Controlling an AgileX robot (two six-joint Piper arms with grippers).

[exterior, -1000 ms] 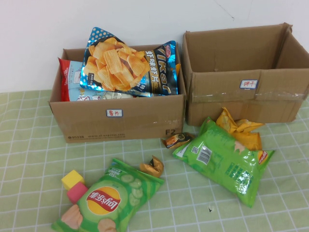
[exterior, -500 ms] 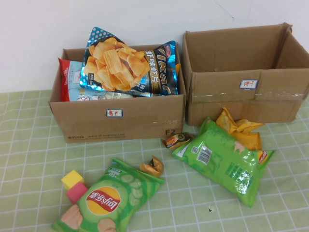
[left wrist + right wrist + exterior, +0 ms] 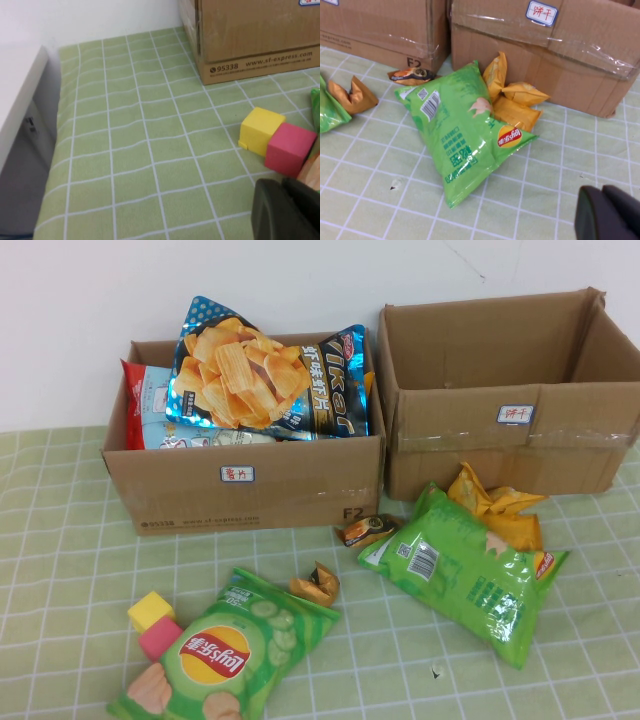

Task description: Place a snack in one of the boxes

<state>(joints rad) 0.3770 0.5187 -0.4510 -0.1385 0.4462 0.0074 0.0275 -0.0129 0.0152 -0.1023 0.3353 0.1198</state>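
Green checked cloth (image 3: 60, 540) covers my table, with a plain white wall behind. From the high view I see two cardboard boxes at the back: the left box (image 3: 245, 485) already stuffed with bags, a blue chip bag (image 3: 265, 375) standing tallest, and the right box (image 3: 510, 400), whose inside, as far as I can see into it, shows nothing. Neither arm shows here. Loose on the cloth lie a cucumber chip bag (image 3: 225, 645) near the front, a light green chip bag (image 3: 460, 565) below the right box with a yellow packet (image 3: 495, 505) tucked against it, two small brown wrappers, and yellow and pink blocks. I judge the pick not yet begun; grasp, lift and drop all remain.

Left wrist view: I see the yellow block (image 3: 260, 129) touching the pink block (image 3: 291, 149), the left box's corner beyond. Only a dark edge of the left gripper (image 3: 285, 212) shows; I cannot tell how its fingers stand.

Right wrist view: the light green chip bag (image 3: 462, 127) lies flat, its long axis diagonal, the barcode end toward the left box, the other end toward me. The right gripper (image 3: 610, 212) hangs near that closer end, holding nothing visible; its fingers are together.
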